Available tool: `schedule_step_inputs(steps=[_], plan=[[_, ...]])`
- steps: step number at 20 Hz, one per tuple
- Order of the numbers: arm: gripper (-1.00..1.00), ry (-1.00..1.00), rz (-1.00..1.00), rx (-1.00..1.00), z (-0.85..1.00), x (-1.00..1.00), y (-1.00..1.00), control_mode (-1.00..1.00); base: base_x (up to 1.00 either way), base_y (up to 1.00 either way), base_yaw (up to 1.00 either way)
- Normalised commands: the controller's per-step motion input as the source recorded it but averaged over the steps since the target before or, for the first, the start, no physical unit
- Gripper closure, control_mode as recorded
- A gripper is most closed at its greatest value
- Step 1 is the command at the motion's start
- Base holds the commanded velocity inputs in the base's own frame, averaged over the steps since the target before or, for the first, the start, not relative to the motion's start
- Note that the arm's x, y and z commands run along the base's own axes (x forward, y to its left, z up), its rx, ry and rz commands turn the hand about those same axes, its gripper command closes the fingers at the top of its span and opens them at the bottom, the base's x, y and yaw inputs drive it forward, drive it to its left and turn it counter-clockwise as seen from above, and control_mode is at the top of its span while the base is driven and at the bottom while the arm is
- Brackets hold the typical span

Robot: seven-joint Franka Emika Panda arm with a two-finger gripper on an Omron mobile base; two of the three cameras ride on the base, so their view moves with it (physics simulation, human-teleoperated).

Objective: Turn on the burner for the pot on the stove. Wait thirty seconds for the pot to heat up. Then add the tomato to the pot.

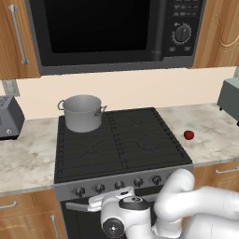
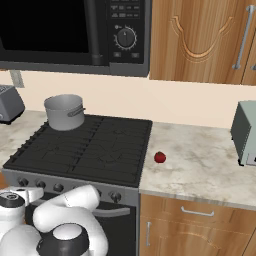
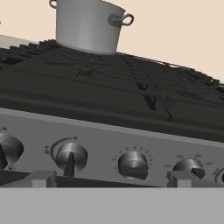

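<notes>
The pot [image 1: 82,113], lidless brushed grey steel with two small loop handles, stands on the stove's [image 1: 119,140] back-left grate. The tomato [image 1: 188,135], small, round and glossy red, lies on the counter [image 1: 212,135] right of the stove. The gripper [image 3: 111,180] hangs before the knobs [image 3: 70,156], fingers spread wide, holding nothing.

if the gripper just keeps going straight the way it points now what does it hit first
Most likely the stove's silver knob strip: the gripper, jaws open, faces it, aimed about between the second knob and third knob. Depth is unclear.
</notes>
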Motion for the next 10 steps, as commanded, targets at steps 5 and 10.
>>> schedule_step_inputs(steps=[5,10], plan=[[-1.0,-0.02,0.0,0.0,-0.05,0.2,0.0,-1.0,0.0,0.0,0.0],[-1.0,-0.07,0.0,0.0,-0.09,0.25,0.01,-1.0,0.0,0.0,0.0]])
